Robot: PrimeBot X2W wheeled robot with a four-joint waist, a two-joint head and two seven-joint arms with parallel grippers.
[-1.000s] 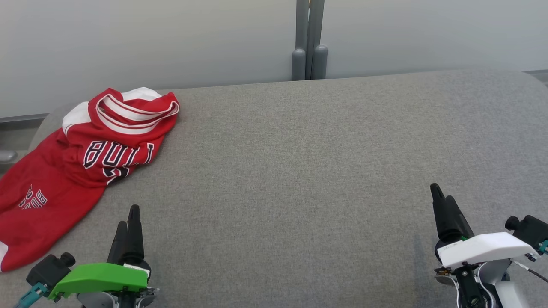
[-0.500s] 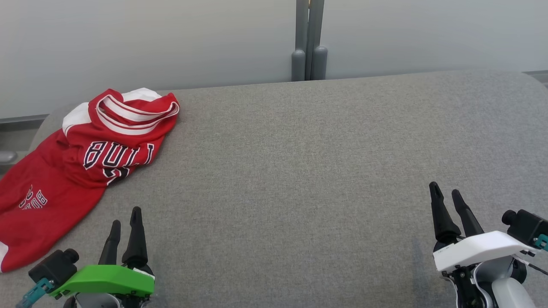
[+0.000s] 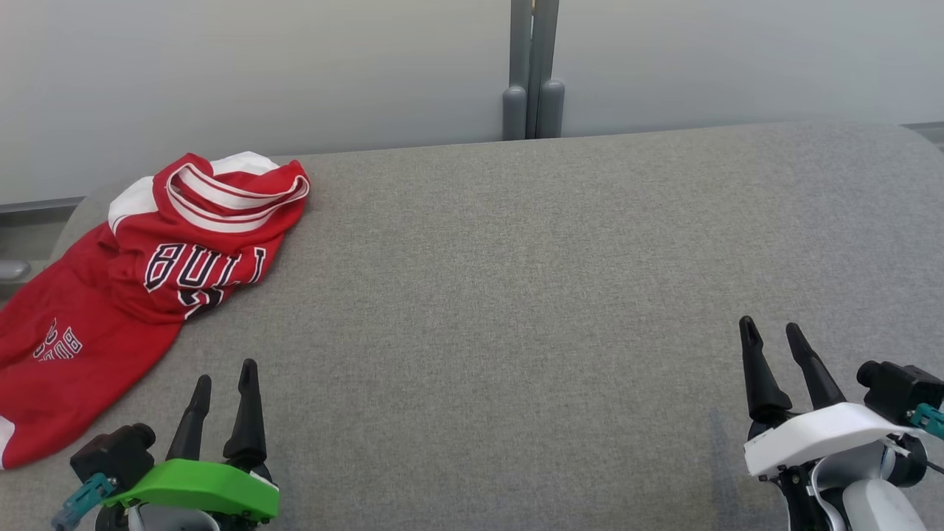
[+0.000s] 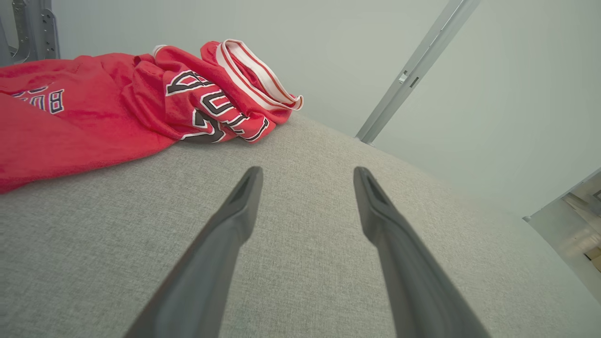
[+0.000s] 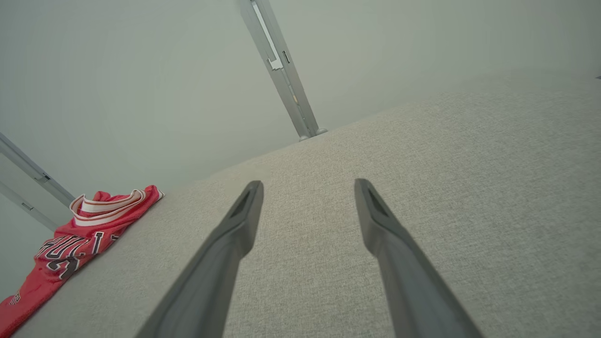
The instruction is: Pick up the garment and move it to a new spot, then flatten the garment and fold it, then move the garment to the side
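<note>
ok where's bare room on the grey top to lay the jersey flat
The grey top is bare from the red jersey to its right edge, between the back wall and the open left gripper and right gripper. Crowded at far left, where the jersey lies bunched.

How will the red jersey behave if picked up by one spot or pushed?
Probably floppy: the red jersey lies crumpled in folds, so a one-point pinch would likely leave the rest hanging. Pushed, it would probably bunch rather than slide on the textured grey surface. Thin fabric, so likely light.
</note>
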